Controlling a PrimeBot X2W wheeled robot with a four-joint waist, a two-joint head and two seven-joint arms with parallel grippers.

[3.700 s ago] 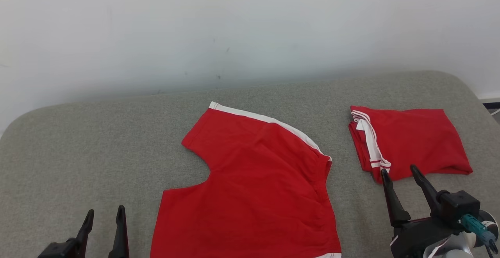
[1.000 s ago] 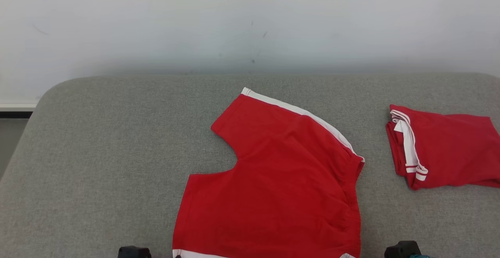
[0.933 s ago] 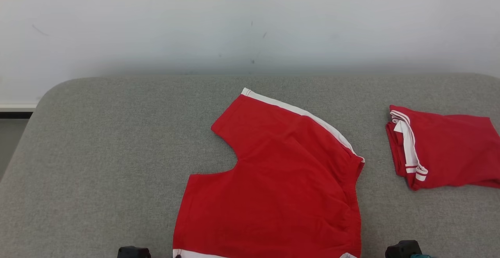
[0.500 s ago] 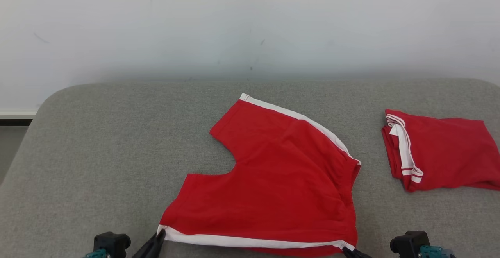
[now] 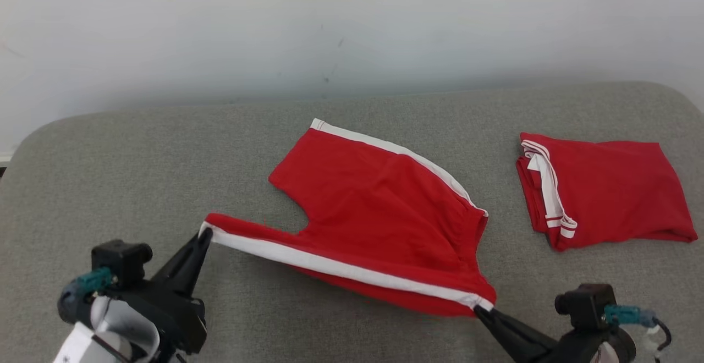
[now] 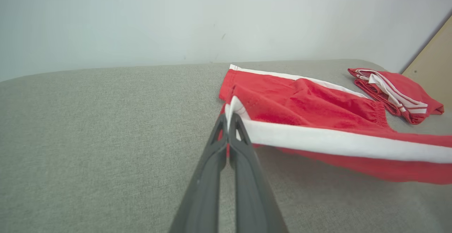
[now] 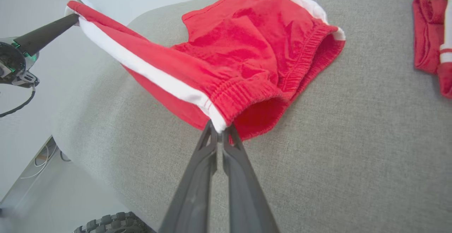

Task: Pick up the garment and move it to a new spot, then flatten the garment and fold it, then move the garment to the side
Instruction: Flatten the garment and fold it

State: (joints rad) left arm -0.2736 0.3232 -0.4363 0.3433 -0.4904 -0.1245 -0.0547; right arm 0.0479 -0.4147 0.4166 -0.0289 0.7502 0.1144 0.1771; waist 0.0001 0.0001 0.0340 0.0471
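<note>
The left hand (image 5: 204,235) is clamped on the leg-hem corner of the red shorts (image 5: 379,209), which lay flat on the grey table (image 5: 126,154) a moment ago. Now their near white-striped edge is lifted off it, stretched taut from this hand across to the right hand (image 5: 479,309), pinched shut on the waistband corner. Beyond the right hand, well apart, a folded red garment (image 5: 605,192) lies unmoved.
</note>
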